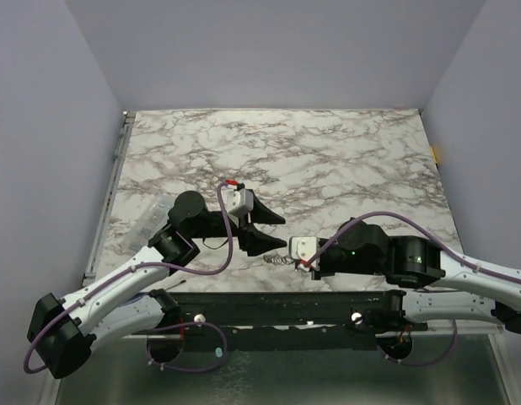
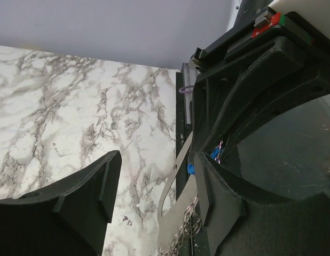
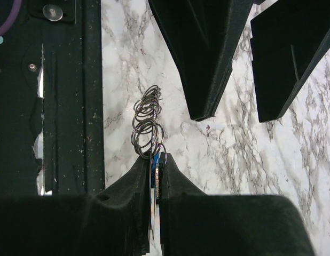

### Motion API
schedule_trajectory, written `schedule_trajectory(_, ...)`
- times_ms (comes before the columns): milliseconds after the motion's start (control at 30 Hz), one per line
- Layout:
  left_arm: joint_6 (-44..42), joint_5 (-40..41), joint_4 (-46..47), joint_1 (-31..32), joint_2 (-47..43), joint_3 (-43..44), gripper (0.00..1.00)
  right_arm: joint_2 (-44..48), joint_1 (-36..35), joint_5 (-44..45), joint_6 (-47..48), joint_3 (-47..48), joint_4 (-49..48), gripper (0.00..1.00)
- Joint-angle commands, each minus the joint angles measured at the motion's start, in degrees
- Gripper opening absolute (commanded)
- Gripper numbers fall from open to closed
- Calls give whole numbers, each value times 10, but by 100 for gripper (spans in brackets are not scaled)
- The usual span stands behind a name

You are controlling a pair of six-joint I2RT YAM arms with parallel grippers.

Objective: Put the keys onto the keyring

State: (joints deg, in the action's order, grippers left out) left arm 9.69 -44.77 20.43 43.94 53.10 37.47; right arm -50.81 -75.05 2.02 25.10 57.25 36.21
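A clear packet (image 1: 149,221) lies at the surface's (image 1: 328,152) left edge, just beside the left arm's (image 1: 117,291) elbow. That arm reaches in over the marble towards the middle. The left fingers (image 1: 284,233) stand apart with nothing between them, only bare marble in the gap. From the right wrist they show as two black wedges pointing level above the surface, close to the rings (image 3: 146,114) but not touching them.

The rings are a short string of thin wire loops near the surface's front edge. They lie next to the black rail (image 1: 286,304) that carries the arm bases, and between the two sets of fingers. One end of the string runs into the tip of the right fingers (image 3: 156,162).

The right fingers are pressed together, clamped on the blue key (image 3: 152,173). It is seen edge-on as a thin blue and silver sliver in the seam. From the left wrist a pale grey metal strip (image 2: 174,181) runs beside them. Whether it is a key blade or part of the keyring I cannot tell. The right arm (image 1: 412,261) comes in low from the right.
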Motion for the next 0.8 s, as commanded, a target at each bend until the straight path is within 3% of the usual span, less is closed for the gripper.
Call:
schedule_trajectory(0, 13, -49, 3, 3, 1, 18, 62, -1, -4, -13, 12, 16, -1, 1)
schedule_trajectory(433, 40, -103, 5, 13, 34, 29, 64, -7, -4, 26, 25, 20, -1, 1)
schedule_trajectory(767, 44, -106, 5, 28, 48, 27, 50, -13, -4, 33, 29, 32, -5, 1)
